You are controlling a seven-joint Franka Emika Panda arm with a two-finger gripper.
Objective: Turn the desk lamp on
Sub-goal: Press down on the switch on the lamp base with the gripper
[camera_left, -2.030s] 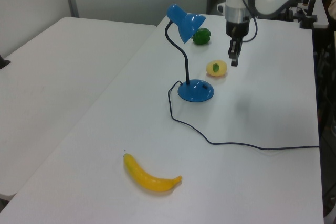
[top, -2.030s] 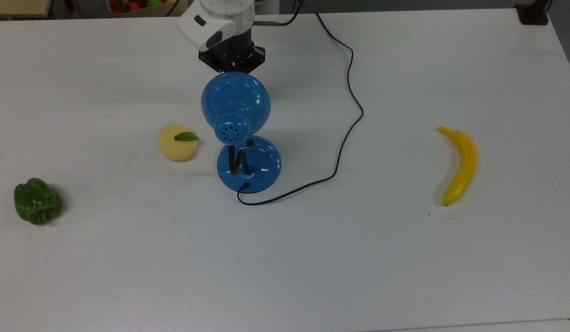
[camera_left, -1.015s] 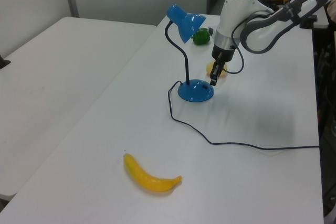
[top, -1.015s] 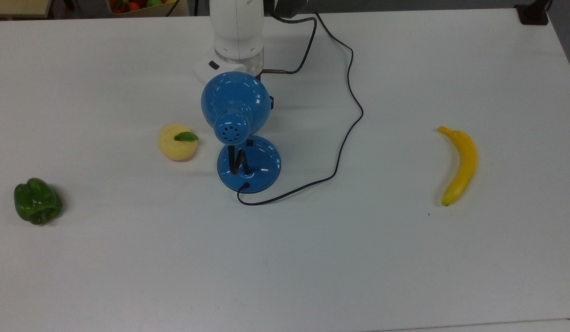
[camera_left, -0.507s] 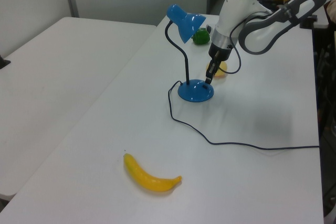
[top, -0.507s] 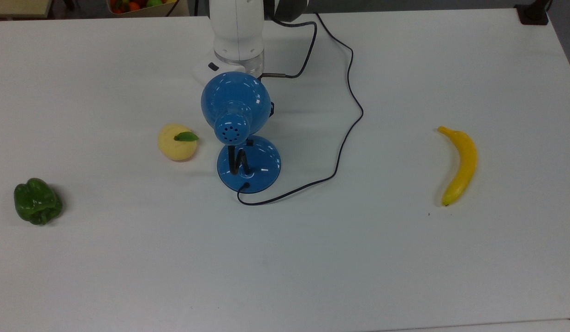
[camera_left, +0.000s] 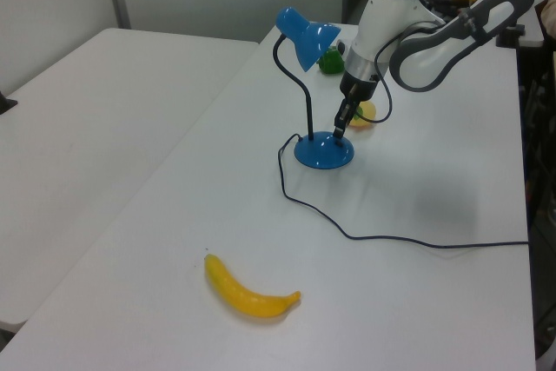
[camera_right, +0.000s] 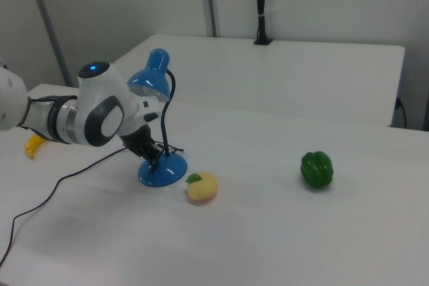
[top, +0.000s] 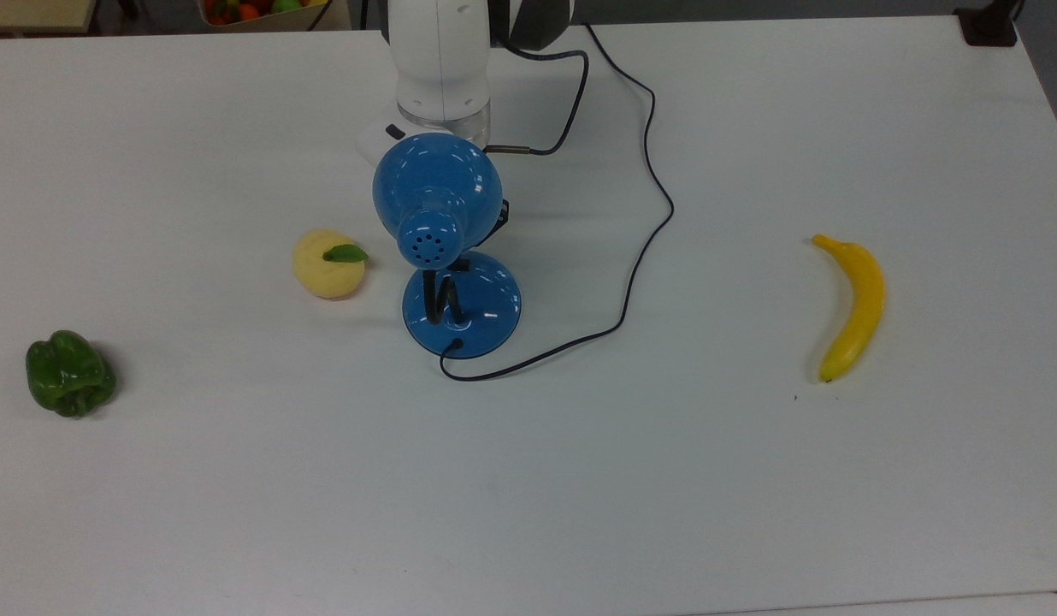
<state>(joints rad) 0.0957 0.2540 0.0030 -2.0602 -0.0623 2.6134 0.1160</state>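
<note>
White table [top: 751,513], grey wall behind. Desk lamp [top: 437,201] stands mid-table, round base [camera_left: 323,151] flat, black neck up, shade tilted; thin cord [top: 640,248] trails off the base. Tool [camera_left: 339,132] tip sits down at the base's rim; its fingers are together. Yellow fruit with leaf [top: 328,263] just beside the base on the top view's left, green pepper [top: 69,374] well beyond it. Banana [top: 852,304] well apart on the top view's right.

My arm [camera_left: 408,28]: smooth glossy white plastic shell. Desk lamp [top: 437,192]: glossy blue finish, highlights on shade. Table [top: 751,479]: matt white. Banana [top: 855,304]: smooth, waxy.
</note>
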